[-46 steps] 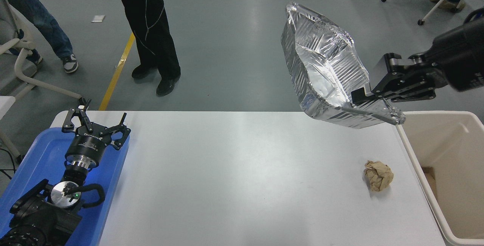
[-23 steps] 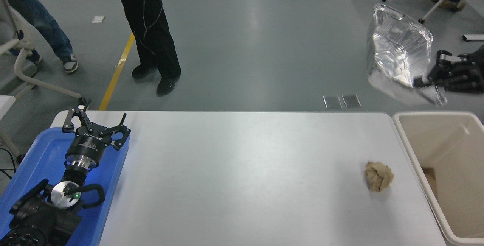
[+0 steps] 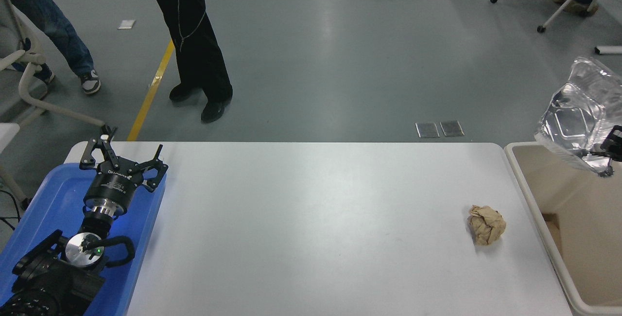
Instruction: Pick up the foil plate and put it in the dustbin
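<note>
The foil plate [image 3: 576,114], a shiny silver crinkled tray, hangs tilted in the air at the right edge, above the far end of the dustbin [image 3: 578,209]. The dustbin is a large cream bin standing past the table's right end. My right gripper [image 3: 611,145] shows only as a black sliver at the picture's edge, shut on the plate's near rim. My left gripper [image 3: 127,153] is parked open at the lower left, over the blue tray [image 3: 53,194].
A crumpled brown paper ball [image 3: 486,224] lies on the white table [image 3: 311,219] near its right end. A person in black trousers [image 3: 194,39] stands beyond the far edge; another person's legs [image 3: 48,29] and a chair [image 3: 24,82] are at the far left.
My right gripper has carried the foil plate to the right and down, from above the table's far right corner to above the dustbin. The arm has mostly left the picture.
</note>
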Robot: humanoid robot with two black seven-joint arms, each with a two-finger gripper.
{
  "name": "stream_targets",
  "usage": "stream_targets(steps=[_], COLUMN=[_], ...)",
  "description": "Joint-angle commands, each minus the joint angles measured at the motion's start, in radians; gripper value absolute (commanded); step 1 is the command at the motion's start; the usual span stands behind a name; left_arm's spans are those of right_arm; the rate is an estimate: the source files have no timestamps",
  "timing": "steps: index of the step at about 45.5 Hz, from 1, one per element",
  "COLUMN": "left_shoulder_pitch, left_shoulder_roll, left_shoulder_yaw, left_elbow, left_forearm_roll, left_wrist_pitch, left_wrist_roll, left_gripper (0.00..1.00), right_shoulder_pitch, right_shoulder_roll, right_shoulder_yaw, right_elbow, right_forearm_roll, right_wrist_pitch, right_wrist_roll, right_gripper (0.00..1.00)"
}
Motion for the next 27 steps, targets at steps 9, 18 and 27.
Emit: stream_targets(steps=[9, 18, 27], left_shoulder_pitch=[0.0, 0.0, 0.0], left_shoulder_roll=[0.0, 0.0, 0.0], left_shoulder_yaw=[-0.002, -0.002, -0.002], left_elbow=[0.0, 0.0, 0.0], left_forearm_roll=[-0.001, -0.001, -0.001], left_wrist_pitch=[0.0, 0.0, 0.0], left_wrist_roll=[0.0, 0.0, 0.0], left_gripper=[0.99, 0.99, 0.99], right_shoulder_pitch=[-0.409, -0.451, -0.456], right_shoulder_roll=[0.299, 0.358, 0.377], right_shoulder_yaw=[0.081, 0.084, 0.096], right_elbow=[-0.379, -0.401, -0.401], right_forearm_roll=[0.347, 0.364, 0.364], right_wrist_pitch=[-0.239, -0.319, -0.36], right_wrist_roll=[-0.008, -0.038, -0.063], right_gripper=[0.0, 0.0, 0.0])
